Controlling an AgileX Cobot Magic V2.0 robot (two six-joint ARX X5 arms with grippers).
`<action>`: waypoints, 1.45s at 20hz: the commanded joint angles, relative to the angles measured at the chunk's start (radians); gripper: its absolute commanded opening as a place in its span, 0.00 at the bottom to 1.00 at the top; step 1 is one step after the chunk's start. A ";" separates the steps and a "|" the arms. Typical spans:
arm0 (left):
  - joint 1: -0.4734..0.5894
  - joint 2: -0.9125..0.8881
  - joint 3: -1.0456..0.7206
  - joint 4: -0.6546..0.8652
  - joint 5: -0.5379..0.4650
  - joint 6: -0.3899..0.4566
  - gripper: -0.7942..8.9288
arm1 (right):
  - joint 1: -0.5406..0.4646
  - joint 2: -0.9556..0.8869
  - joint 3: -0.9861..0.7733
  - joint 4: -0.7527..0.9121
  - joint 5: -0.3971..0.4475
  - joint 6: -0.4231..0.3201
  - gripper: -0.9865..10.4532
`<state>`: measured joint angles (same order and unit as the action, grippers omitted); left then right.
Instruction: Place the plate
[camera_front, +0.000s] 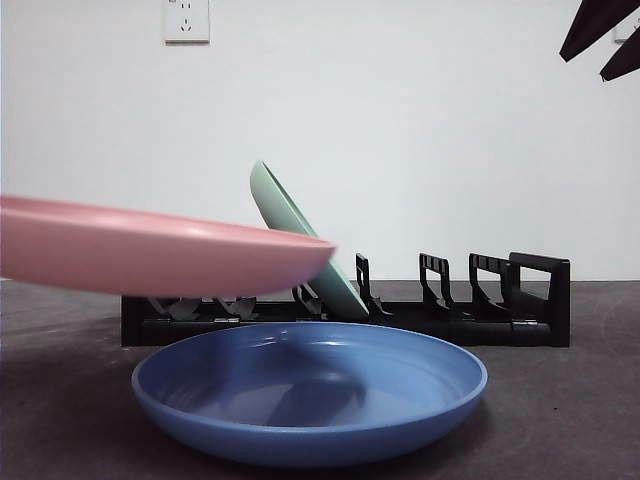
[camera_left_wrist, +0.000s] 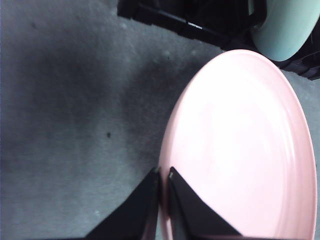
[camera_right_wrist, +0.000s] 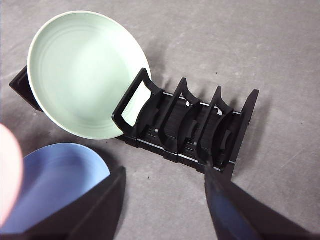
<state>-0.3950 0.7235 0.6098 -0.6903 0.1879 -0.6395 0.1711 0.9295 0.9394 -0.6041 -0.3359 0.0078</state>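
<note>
Pink round plate (camera_front: 150, 248), smooth and matte like melamine, hangs at the left of the front view, nearly level and clear of the table, its free edge over the blue plate. The left gripper (camera_left_wrist: 162, 175) pinches its near rim, jaws pressed together on that thin edge. Judged by its look, the plate is stiff, light and slick; a one-edge pinch lets it sag or swivel, so the rim is the right hold but needs firm pressure. At lower centre, the wide blue shallow plate (camera_front: 310, 390) lies flat on the dark table (camera_front: 560, 420). Behind it, the pale green plate (camera_front: 300, 245) leans in the black slotted dish rack (camera_front: 480, 300), with empty slots to its right. At upper right the right gripper (camera_right_wrist: 165, 177) waits, jaws spread. A white wall socket (camera_front: 186, 20) bears no legible writing; no labels show anywhere.
</note>
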 joint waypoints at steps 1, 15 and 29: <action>-0.030 0.034 -0.017 0.078 0.009 -0.081 0.10 | 0.003 0.005 0.002 0.004 0.003 0.003 0.30; -0.190 0.447 -0.021 0.481 -0.004 -0.140 0.10 | 0.019 0.005 0.002 0.003 0.003 0.004 0.30; -0.202 0.539 -0.021 0.481 -0.040 -0.079 0.12 | 0.036 0.005 0.002 0.003 0.003 0.004 0.30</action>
<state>-0.5877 1.2469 0.5816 -0.2123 0.1513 -0.7277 0.2028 0.9295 0.9394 -0.6041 -0.3355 0.0078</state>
